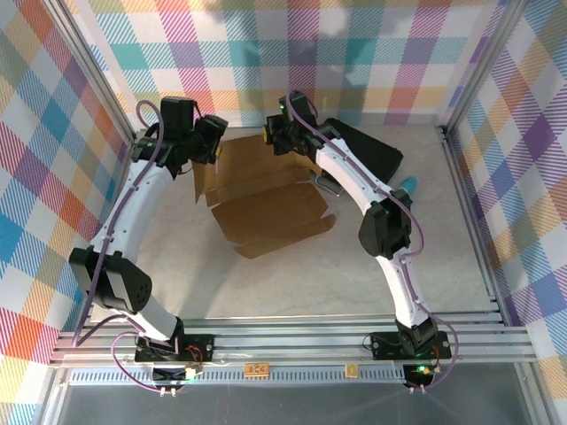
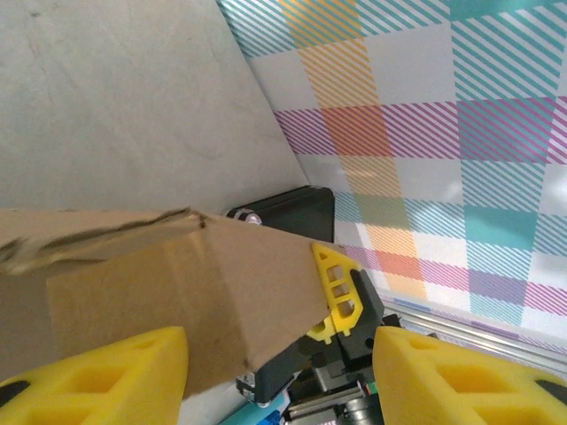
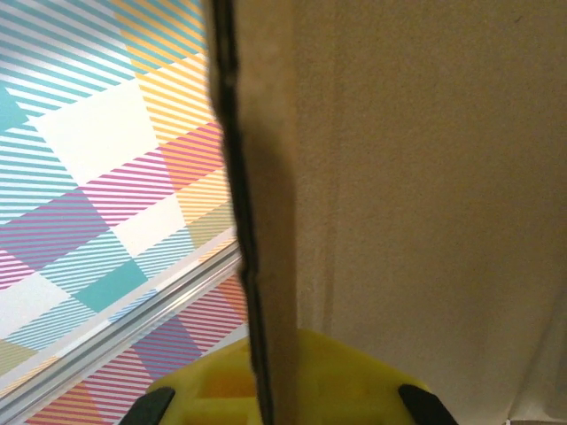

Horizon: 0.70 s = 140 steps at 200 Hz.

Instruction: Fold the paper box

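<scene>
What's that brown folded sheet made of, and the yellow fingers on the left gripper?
The paper box looks like matte brown corrugated cardboard: a ragged, layered edge shows. The left gripper has fingers of what looks like smooth yellow plastic, with hollow pockets, moulded or printed.

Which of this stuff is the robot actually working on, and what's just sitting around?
Part of the job:
- paper box
- right gripper, shut on the box's edge
- left gripper, open, with part of the box between its jaws

Just lying about:
- black briefcase
- small teal object next to the briefcase, too small to identify
</scene>
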Tool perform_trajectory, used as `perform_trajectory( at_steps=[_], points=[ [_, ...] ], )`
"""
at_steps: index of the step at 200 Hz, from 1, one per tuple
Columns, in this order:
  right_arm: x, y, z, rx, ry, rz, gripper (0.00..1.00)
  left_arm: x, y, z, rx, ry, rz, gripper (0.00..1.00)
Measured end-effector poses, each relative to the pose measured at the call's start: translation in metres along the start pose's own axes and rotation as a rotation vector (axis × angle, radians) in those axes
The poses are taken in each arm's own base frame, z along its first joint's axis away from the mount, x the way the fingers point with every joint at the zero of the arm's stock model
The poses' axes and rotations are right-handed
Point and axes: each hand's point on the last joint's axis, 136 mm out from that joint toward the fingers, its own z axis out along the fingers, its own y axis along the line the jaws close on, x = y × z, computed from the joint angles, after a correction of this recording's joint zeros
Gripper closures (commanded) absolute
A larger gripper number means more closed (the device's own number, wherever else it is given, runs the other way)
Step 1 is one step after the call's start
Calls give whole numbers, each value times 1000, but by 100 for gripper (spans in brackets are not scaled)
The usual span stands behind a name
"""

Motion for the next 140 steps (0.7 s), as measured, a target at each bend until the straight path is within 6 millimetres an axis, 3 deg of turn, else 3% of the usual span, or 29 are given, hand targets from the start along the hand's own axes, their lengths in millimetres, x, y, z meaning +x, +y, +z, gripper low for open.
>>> perform_trajectory(
  at_steps=[25, 54, 79, 82, 96, 104, 124, 140],
  points=[
    [-1, -4, 0, 10, -3, 1, 100, 3, 1, 12, 12, 27, -5, 53],
    [-4, -3, 0, 5, -16, 3, 100, 4, 5, 22, 12, 34, -27, 100],
    [-8, -2, 0, 1, -32, 5, 100, 2, 7, 25, 12, 36, -31, 100],
    [-8, -2, -1, 1, -32, 5, 100, 2, 7, 24, 13, 35, -28, 96],
    [-7, -2, -2, 2, -33, 4, 100, 0, 7, 23, 15, 31, -10, 53],
    [-6, -5, -5, 13, -36, 3, 100, -2, 8, 20, 16, 26, 2, 42],
    [-4, -9, -18, 41, -57, -2, 100, -14, 9, 1, 23, -14, 75, 40],
    [-6, -9, -36, 47, -91, -4, 100, -20, 7, -32, 36, -64, 173, 47]
  ],
)
